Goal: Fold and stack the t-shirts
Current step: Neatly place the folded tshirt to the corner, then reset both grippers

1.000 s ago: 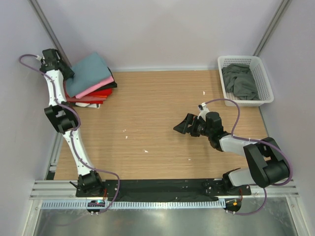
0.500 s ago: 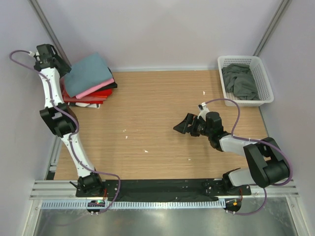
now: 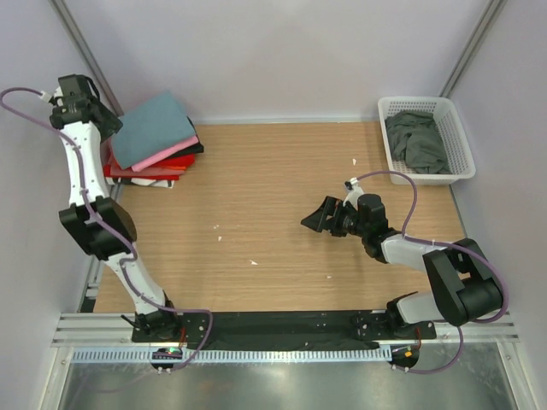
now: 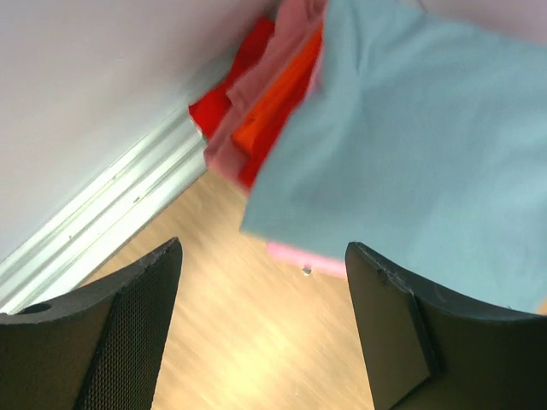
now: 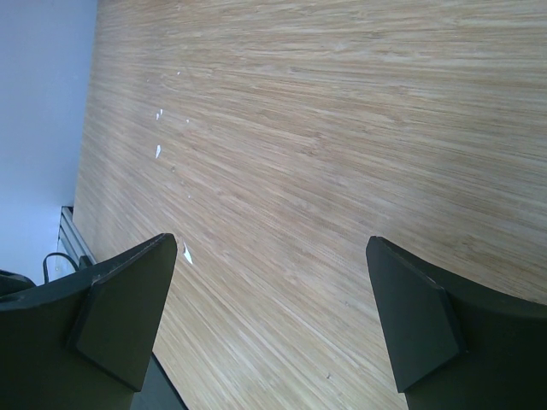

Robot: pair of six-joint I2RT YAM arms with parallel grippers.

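The whole table [image 3: 282, 171] is seen from high above its near edge, looking down. The left wrist view is taken close beside the stack of shirts [image 4: 410, 145] at the far left corner, a stack shared with the overhead view. The right wrist view is aimed low across the wooden tabletop.

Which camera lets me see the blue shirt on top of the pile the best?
The top external view: the whole folded blue shirt shows there, lying on top of the pile. The left wrist view shows only part of it, close up and cut off at the edge. The right wrist view shows none of it.
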